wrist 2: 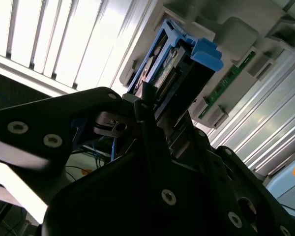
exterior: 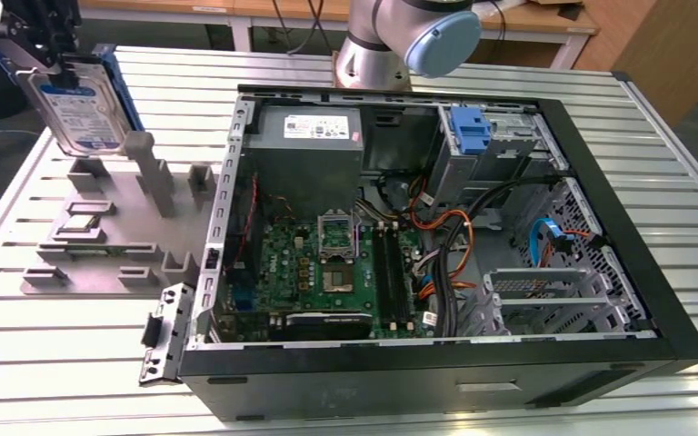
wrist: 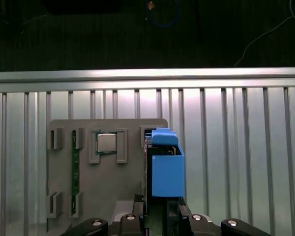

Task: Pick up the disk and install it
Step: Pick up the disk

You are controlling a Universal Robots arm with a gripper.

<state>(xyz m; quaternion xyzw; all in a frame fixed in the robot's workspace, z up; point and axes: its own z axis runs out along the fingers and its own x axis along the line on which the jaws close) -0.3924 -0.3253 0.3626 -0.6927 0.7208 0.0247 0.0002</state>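
The disk (exterior: 80,109) is in the air, standing on its edge with the blue-and-white label towards the room and the blue carrier around it. It hangs at the exterior view's left, over the grey holder (exterior: 119,227) that lies on the table (exterior: 70,363). The pincer (exterior: 48,62) grips it from above, its fingers closed on the top edge of the disk. In the second wrist view the dark fingers press on both sides of the disk (wrist 2: 179,64), and in the first wrist view the blue carrier (wrist: 167,172) stands just in front of them.

I judge that the picking up is nearly or fully done. The disk is raised over the holder, but from this angle I cannot say for sure that its lower edge is completely out of the upright posts there. A small processor chip (wrist: 107,142) and a green memory strip (wrist: 75,167) rest in their own places on the holder, untouched.

The installing is not yet done. The open computer case (exterior: 640,236) lies well apart from the disk, towards the exterior view's right. Its drive cage at the far corner holds only a blue bracket (exterior: 471,127), with no silver drive visible beside it. So about half of the work seems to remain.
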